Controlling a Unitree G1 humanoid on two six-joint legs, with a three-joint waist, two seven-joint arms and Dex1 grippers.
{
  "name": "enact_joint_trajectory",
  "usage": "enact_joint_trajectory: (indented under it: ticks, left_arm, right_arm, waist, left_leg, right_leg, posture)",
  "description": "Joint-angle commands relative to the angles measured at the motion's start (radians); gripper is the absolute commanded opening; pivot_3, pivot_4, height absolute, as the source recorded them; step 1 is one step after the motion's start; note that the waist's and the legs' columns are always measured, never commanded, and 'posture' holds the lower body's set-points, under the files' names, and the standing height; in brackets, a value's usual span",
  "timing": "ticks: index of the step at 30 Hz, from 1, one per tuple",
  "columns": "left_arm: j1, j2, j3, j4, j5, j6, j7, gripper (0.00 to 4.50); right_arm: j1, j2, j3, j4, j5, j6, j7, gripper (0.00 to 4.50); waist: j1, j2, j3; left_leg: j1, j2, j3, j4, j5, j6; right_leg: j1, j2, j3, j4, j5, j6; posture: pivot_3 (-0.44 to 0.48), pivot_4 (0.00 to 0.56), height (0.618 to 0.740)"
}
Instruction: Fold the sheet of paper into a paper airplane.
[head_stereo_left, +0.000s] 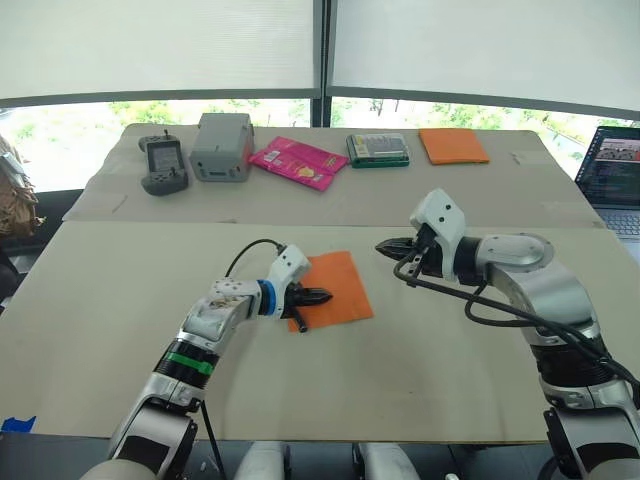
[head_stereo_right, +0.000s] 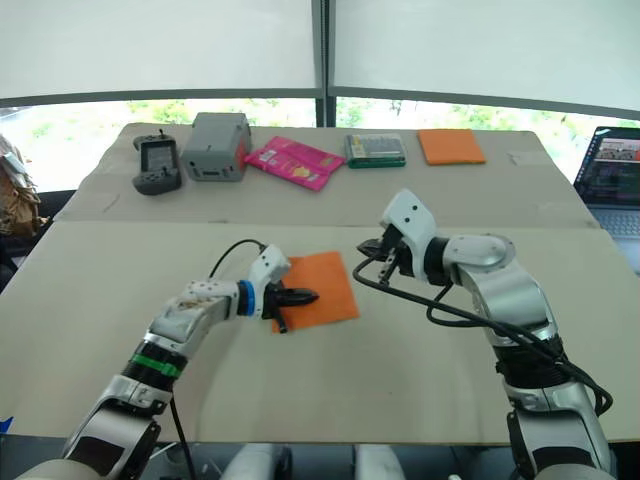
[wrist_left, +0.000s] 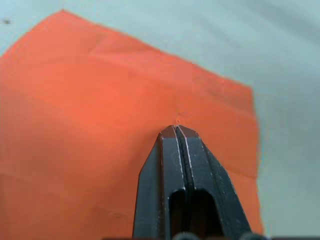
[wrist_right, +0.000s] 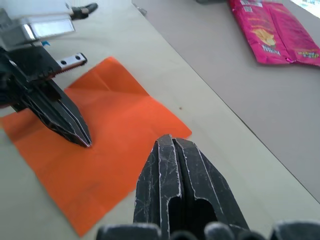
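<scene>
Here, left pincer (head_stereo_left: 325, 295): fingers pressed together with nothing between them, tips resting over the middle of the sheet of paper (head_stereo_left: 333, 287); whether they touch it cannot be told for sure, though in the right wrist view the tip sits right at the surface.
Right pincer (head_stereo_left: 384, 246): fingers closed on each other, empty, hanging above the table (head_stereo_left: 120, 300) just beside the sheet's far right corner, apart from the paper.
Sheet of paper: bright orange, roughly square, lying flat and unfolded on the near table panel between the two pincers; faint crease lines run across it in the left wrist view (wrist_left: 100, 110); one edge faces the far side of the table.
Table: covered in pale beige board, with a seam running across between the near panel and the far panel.
Far panel, from the robot's left to its right: grey handheld controller (head_stereo_left: 163, 165), grey box (head_stereo_left: 222, 146), pink snack packet (head_stereo_left: 298, 162), green-edged packet (head_stereo_left: 378, 150), orange rectangular pad (head_stereo_left: 453, 146).
Laptop (head_stereo_left: 612, 175): open, at the far right edge of the table, screen lit.
Beyond the table: windows with pale blinds drawn most of the way down.
</scene>
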Motion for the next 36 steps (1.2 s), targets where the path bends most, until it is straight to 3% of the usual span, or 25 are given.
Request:
enact_joint_trajectory:
  ticks: [1,5,12,17,21,25,30,36]
  left_arm:
    - [-0.016,-0.028,-0.02,0.037,0.03,-0.03,0.004,0.0]
    - [-0.017,-0.028,-0.006,0.038,0.031,-0.03,-0.009,0.0]
    - [0.028,0.051,0.091,-0.103,-0.047,0.047,-0.03,0.0]
    - [0.052,0.106,0.324,-0.264,-0.223,0.347,0.086,0.0]
    - [0.046,0.079,0.485,-0.303,-0.341,0.534,0.203,1.14]
    - [0.04,0.048,0.56,-0.29,-0.378,0.651,0.318,2.45]
    - [0.051,0.003,0.555,-0.266,-0.414,0.702,0.352,2.45]
    - [0.03,-0.015,0.524,-0.188,-0.373,0.659,0.404,2.45]
  right_arm:
    - [-0.001,0.017,0.006,-0.051,0.014,-0.001,-0.018,0.06]
    - [0.011,0.05,0.078,0.001,-0.027,-0.048,-0.029,0.06]
    - [-0.026,0.099,0.154,0.156,-0.097,-0.141,-0.04,0.06]
    - [-0.037,0.14,0.176,0.227,-0.114,-0.184,-0.028,0.06]
    - [-0.038,0.158,0.174,0.244,-0.116,-0.197,-0.024,0.0]
    - [-0.036,0.171,0.175,0.251,-0.115,-0.202,-0.019,0.0]
    - [-0.042,0.172,0.171,0.255,-0.119,-0.206,-0.018,0.0]
    - [-0.036,0.156,0.154,0.227,-0.114,-0.189,-0.024,0.0]
  waist:
    - [0.001,0.0,0.0]
    - [0.001,0.0,0.0]
    - [-0.006,0.0,0.0]
    - [-0.011,0.0,0.0]
    - [-0.007,0.0,0.0]
    - [-0.004,0.0,0.0]
    - [-0.004,0.0,0.0]
    - [-0.005,0.0,0.0]
  left_leg:
    - [0.0,0.0,0.0,0.0,0.0,0.0]
    - [0.0,-0.002,0.0,0.0,0.0,0.001]
    - [0.0,-0.003,0.0,0.0,0.001,0.001]
    - [-0.001,-0.002,0.0,0.0,0.001,0.001]
    - [0.0,-0.001,-0.001,0.0,0.001,0.001]
    - [0.0,-0.002,-0.001,0.0,0.001,0.001]
    - [0.0,-0.003,-0.001,0.0,0.001,0.001]
    - [0.0,-0.004,-0.001,0.0,0.001,0.001]
  right_leg:
    - [0.0,0.0,0.0,0.0,0.0,0.0]
    - [0.001,-0.002,0.0,0.0,0.0,0.001]
    - [-0.001,-0.002,0.0,0.0,0.001,0.002]
    - [-0.001,-0.002,0.0,0.0,0.001,0.002]
    - [-0.001,-0.003,0.0,0.0,0.001,0.002]
    - [-0.001,-0.004,0.0,0.0,0.002,0.003]
    - [-0.001,-0.005,0.0,0.0,0.002,0.003]
    - [-0.001,-0.005,0.0,0.0,0.002,0.003]
  posture:
    - [0.0,0.15,0.74]
    - [0.0,0.15,0.74]
    - [0.0,0.15,0.74]
    - [0.0,0.15,0.74]
    - [0.0,0.15,0.74]
    - [0.0,0.15,0.74]
    - [0.0,0.15,0.74]
    - [0.0,0.15,0.74]
